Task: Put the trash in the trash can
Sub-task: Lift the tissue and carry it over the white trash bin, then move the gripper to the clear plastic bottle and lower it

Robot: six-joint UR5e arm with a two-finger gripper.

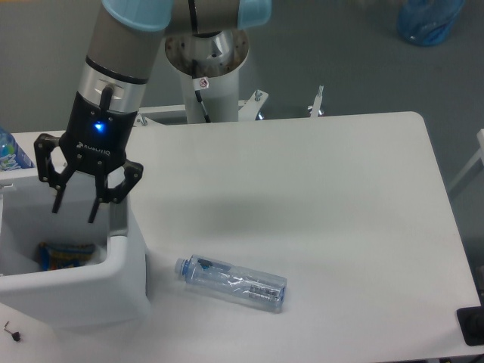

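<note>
The gripper (74,209) is held pointing down over the white trash can (125,283) at the bench's left edge, jaws apart and empty. The crushed bottle (231,282) is seen lying near the front edge.

The gripper (74,209) hangs with fingers spread over the trash can (125,276), its thick rim close beside them; the crushed bottle (233,283) lies on open table (318,197), reachable from above
</note>
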